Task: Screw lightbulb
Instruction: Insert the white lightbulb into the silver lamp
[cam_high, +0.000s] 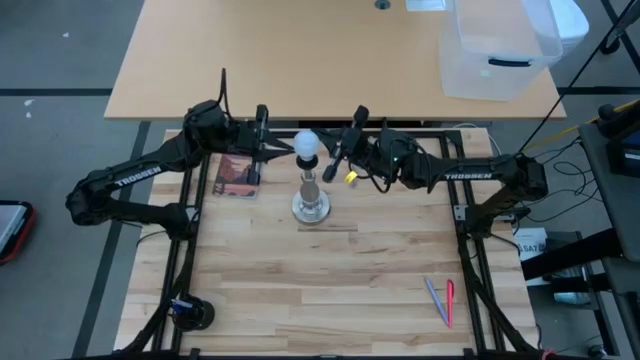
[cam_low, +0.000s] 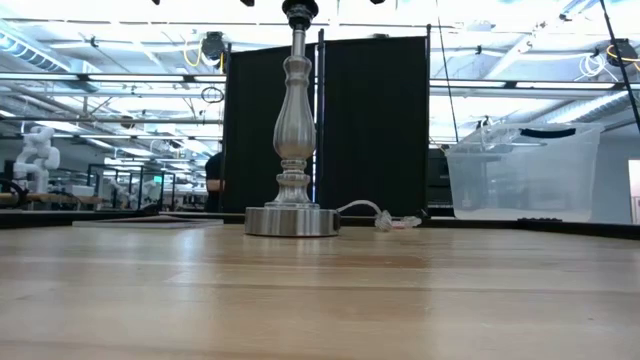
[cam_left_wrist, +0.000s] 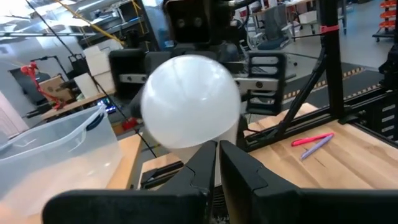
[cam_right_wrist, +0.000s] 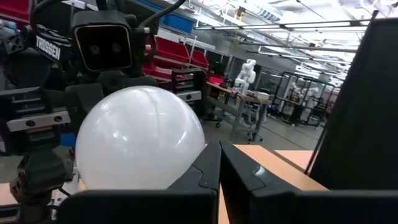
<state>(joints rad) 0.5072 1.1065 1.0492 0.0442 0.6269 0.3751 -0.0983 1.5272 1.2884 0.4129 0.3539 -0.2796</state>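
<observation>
One lightbulb (cam_high: 307, 144) in stand socket, clear bin (cam_high: 497, 50)

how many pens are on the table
2. A purple pen and a pink pen lie side by side near the table's front right corner, far from the lamp stand. None other shows, though the arms could hide some.

Small white round-headed lightbulb (cam_high: 307, 144) upright atop silver metal lamp stand (cam_high: 311, 196), mid-worktop, base hidden from view.
</observation>
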